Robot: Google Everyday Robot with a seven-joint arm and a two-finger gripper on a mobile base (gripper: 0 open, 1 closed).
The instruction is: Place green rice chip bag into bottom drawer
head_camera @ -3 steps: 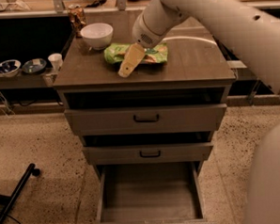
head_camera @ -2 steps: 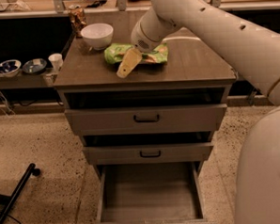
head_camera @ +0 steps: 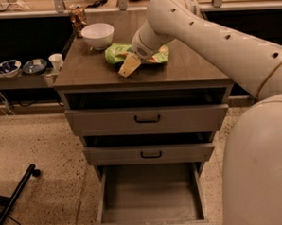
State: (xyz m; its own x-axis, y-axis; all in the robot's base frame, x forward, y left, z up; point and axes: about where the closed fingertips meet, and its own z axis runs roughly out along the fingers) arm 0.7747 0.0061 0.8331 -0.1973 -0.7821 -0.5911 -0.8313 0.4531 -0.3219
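Gripper [head_camera: 128,66] low over the chip bag [head_camera: 113,53] on the cabinet [head_camera: 191,70].
The bag lies just behind its tip; whether it grips cannot be told. Bottom drawer [head_camera: 150,194] open.

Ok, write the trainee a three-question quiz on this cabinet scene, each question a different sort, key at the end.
1. True or false: the bottom drawer is shut.
2. Where does the green chip bag lie? A) on the cabinet top B) in the bottom drawer C) on the floor
3. Short answer: what does the gripper reach down to?
Key: 1 false, it is pulled open. 2 A. 3 The green chip bag, at its front edge on the cabinet top.
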